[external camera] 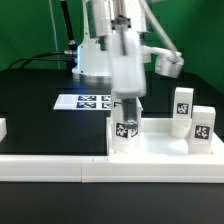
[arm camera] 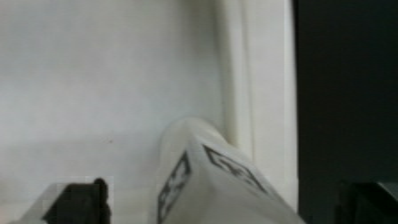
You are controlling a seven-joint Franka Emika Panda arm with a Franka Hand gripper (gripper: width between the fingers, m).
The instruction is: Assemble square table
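Nearest the exterior camera, the border rail (external camera: 50,165) runs along the table's front edge. Just behind it lies the slab (external camera: 160,145), flat on the black table (external camera: 35,110). At the slab's corner toward the exterior view's left, a tagged leg (external camera: 124,132) stands upright, and the gripper (external camera: 127,103) reaches straight down onto its top. In the wrist view the leg (arm camera: 210,170) rises between the two dark fingertips (arm camera: 80,200), which sit wide to either side; they do not press it. Toward the exterior view's right, two more legs (external camera: 183,111) (external camera: 201,128) stand upright on the slab, close together. Farther back, the marker board (external camera: 88,101) lies flat on the table, before the arm's white base (external camera: 95,62).
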